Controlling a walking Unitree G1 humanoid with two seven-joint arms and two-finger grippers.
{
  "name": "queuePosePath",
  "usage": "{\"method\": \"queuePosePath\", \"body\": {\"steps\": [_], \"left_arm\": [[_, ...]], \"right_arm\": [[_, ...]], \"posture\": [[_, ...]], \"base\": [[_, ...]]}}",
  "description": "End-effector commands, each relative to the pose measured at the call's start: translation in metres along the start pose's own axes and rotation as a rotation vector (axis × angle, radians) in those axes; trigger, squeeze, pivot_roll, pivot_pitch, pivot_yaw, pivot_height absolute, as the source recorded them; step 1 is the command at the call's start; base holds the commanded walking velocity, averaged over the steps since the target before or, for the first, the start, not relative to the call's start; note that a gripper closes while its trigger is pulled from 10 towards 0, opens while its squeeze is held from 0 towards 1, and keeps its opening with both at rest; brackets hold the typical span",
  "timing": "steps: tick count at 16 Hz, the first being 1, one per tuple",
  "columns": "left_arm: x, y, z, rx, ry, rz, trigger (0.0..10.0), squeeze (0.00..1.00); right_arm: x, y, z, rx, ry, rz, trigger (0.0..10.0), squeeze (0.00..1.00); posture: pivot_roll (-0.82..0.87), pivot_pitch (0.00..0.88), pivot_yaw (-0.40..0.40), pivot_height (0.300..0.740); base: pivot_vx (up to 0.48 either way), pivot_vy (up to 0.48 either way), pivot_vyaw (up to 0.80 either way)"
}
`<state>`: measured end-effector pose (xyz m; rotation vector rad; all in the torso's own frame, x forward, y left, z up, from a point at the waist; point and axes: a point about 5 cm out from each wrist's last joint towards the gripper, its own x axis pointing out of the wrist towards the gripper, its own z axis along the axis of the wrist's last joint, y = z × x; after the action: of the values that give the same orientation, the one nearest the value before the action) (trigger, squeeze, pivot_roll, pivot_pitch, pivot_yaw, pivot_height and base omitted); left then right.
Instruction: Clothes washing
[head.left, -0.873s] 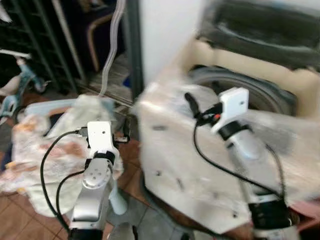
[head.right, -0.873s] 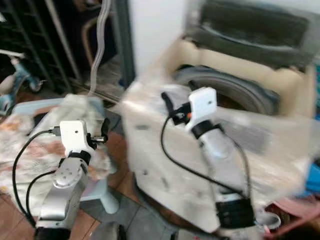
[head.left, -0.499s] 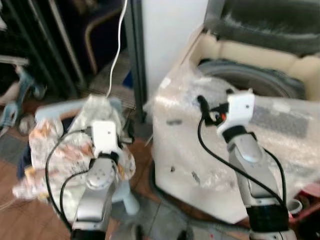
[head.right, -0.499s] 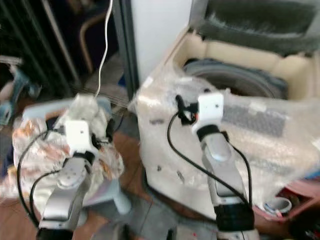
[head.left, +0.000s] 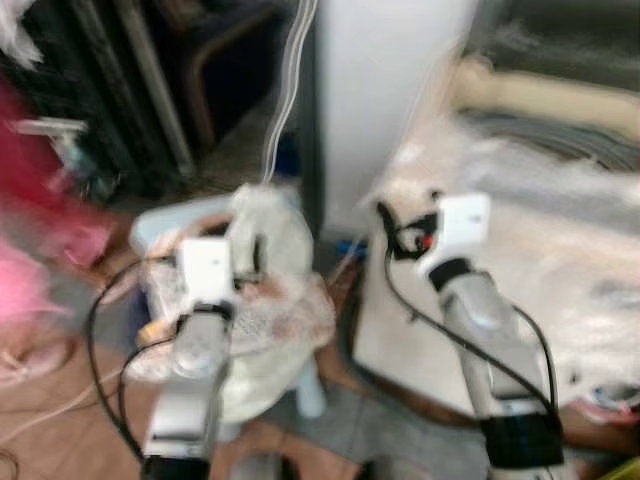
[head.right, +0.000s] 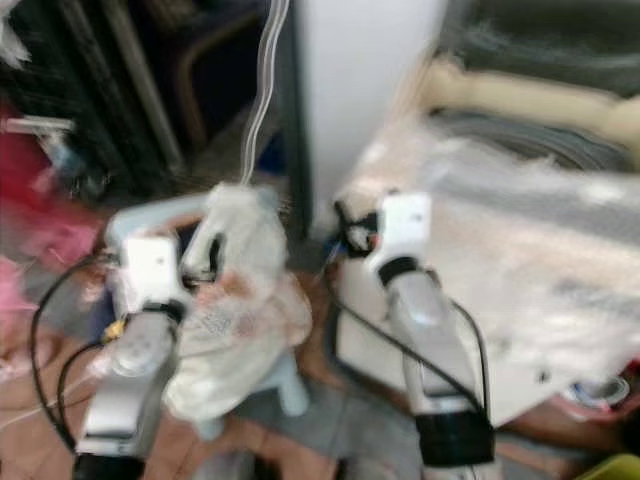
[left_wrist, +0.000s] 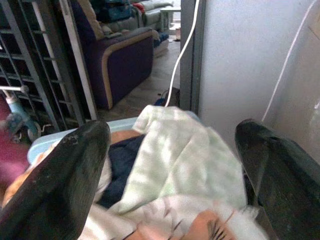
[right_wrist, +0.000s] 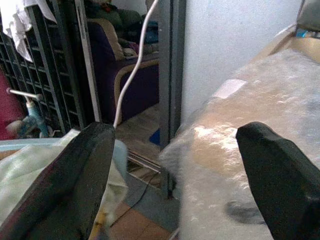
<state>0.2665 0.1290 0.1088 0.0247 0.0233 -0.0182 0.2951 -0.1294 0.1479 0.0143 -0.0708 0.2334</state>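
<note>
Approaching the pickup step, you are hovering the left gripper (left_wrist: 172, 165), fingers spread wide and empty, over the laundry pile (head.left: 270, 300) at ten o'clock from the washing machine (head.left: 520, 290), right gripper (right_wrist: 175, 175) likewise open, so lowering onto cloth comes next.

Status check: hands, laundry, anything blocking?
Left hand open, empty, above the heap of pale crumpled clothes on the light blue stool. Right hand open by the plastic-wrapped washing machine. Nothing blocking.
</note>
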Motion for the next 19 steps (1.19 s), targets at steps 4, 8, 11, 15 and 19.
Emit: {"method": "queuePosePath", "body": {"steps": [4, 8, 11, 15, 19], "left_arm": [[0.005, 0.016, 0.008, 0.013, -0.02, 0.085, 10.0, 0.0], [0.001, 0.019, 0.001, 0.032, 0.014, 0.096, 10.0, 0.0], [-0.002, 0.025, -0.008, 0.047, 0.09, 0.098, 10.0, 0.0], [-0.015, 0.023, -0.016, 0.061, 0.164, 0.042, 10.0, 0.0], [-0.034, 0.025, -0.022, 0.079, 0.226, 0.035, 10.0, 0.0]], "right_arm": [[0.009, -0.005, 0.002, -0.067, 0.023, 0.009, 10.0, 0.0], [0.015, -0.012, -0.006, -0.083, 0.091, -0.029, 10.0, 0.0], [0.016, -0.007, -0.029, -0.069, 0.223, -0.026, 10.0, 0.0], [0.008, -0.002, -0.065, -0.037, 0.437, -0.024, 10.0, 0.0], [-0.006, 0.006, -0.103, -0.013, 0.618, 0.04, 0.0, 0.0]], "posture": [[-0.03, 0.03, 0.005, 0.74], [-0.02, 0.038, 0.002, 0.74], [-0.01, 0.05, 0.0, 0.74], [0.02, 0.098, -0.016, 0.74], [0.06, 0.154, -0.043, 0.74]], "base": [[0.0, 0.0, 0.75], [0.0, 0.0, 0.75], [0.0, 0.0, 0.63], [0.0, 0.0, 0.0], [0.0, 0.0, 0.0]]}}
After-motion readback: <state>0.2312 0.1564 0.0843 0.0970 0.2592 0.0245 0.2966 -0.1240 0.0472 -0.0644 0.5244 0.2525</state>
